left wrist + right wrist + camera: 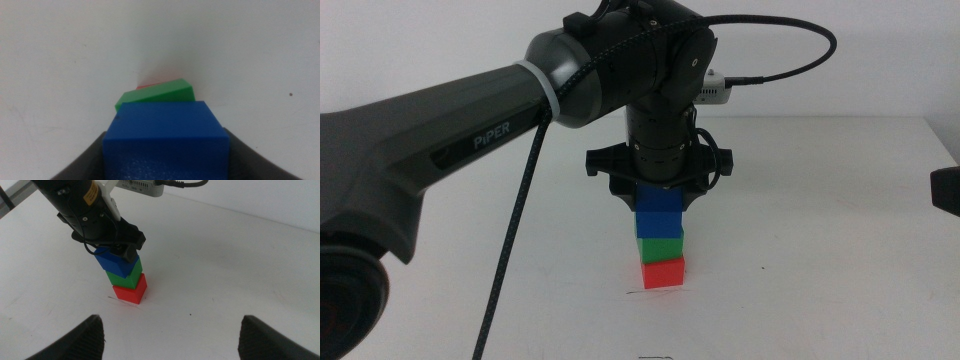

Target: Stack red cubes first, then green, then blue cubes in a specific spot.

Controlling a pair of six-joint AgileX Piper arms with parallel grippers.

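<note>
Cubes stand in a tower of 3 near the middle of the plain white tabletop (pixel 820 200): the small matte bright-red cube (pixel 663 272) at the bottom, the small matte green cube (pixel 661 247) on top of it, and the small matte deep-blue cube (pixel 658 221) on top of that. The red one sits right at a short thin dark line (pixel 636 291) drawn on the table, with the line running out from beside its lower edge. From the left side the big dark grey arm reaches in and turns straight down over the tower, and its left gripper (pixel 658 207) has both dark jaws clamped on the blue cube, 1 on each side. In the left wrist view the blue cube (pixel 166 137) fills the space between those jaws, with the green cube (pixel 156 93) showing just beyond it and only a sliver of the red cube (pixel 146 86) past that. The green cube looks turned a little against the blue one. From the right wrist view the blue cube (pixel 118 263), green cube (pixel 128 277) and red cube (pixel 131 290) show slightly staggered rather than flush. The right gripper (pixel 172 337) waits well apart from the tower, off to the right side, with its 2 dark jaws spread wide and nothing between them.
</note>
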